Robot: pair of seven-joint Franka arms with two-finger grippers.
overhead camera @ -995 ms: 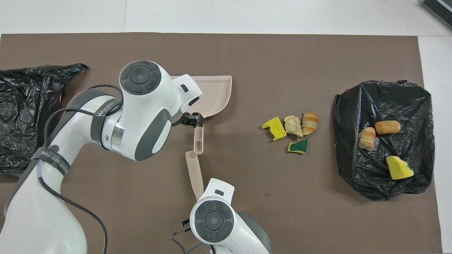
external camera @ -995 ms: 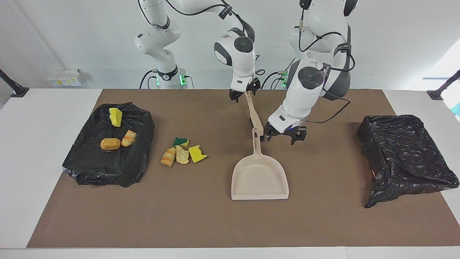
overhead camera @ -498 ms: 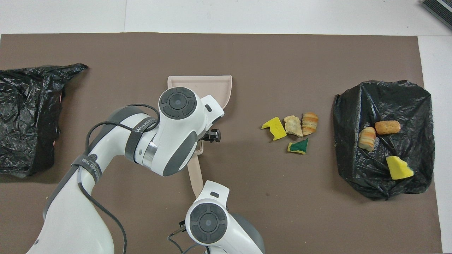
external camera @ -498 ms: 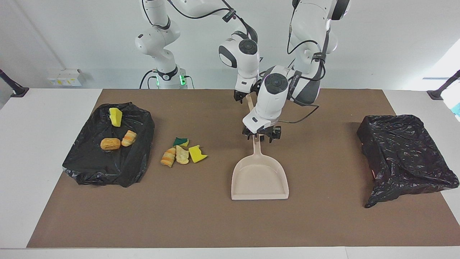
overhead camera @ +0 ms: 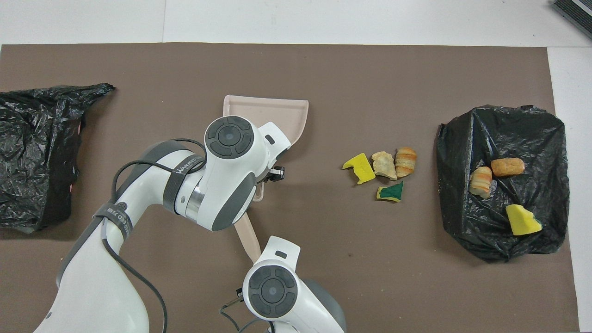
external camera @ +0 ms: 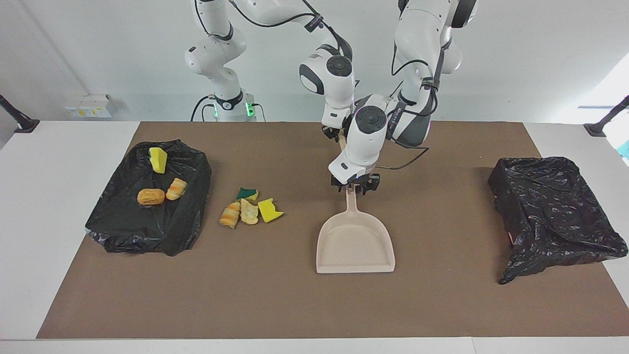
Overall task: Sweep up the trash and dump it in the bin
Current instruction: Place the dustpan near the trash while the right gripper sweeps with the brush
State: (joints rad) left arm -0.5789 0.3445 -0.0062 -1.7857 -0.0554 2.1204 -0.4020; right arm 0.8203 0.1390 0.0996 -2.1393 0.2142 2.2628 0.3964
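We see the left pincer (external camera: 355,188) closing on the handle of the beige plastic dustpan (external camera: 355,246), mid-worktop. The right pincer (external camera: 333,132), nearer the robots, is closed on the handle of a beige brush (overhead camera: 246,232). Four trash scraps (external camera: 249,207) of yellow sponge and bread lie toward the right arm's end; three more (external camera: 158,179) sit on a black plastic bag (external camera: 147,221).

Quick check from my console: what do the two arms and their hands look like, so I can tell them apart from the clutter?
Both arms are glossy white with rounded links, dark grey joint bands and round dark grey caps. The left arm carries a black cable and a grey strap with lettering; the right arm has a clipped black cable too. The left hand and right hand are small and black on white wrists. Green lights glow at the bases.
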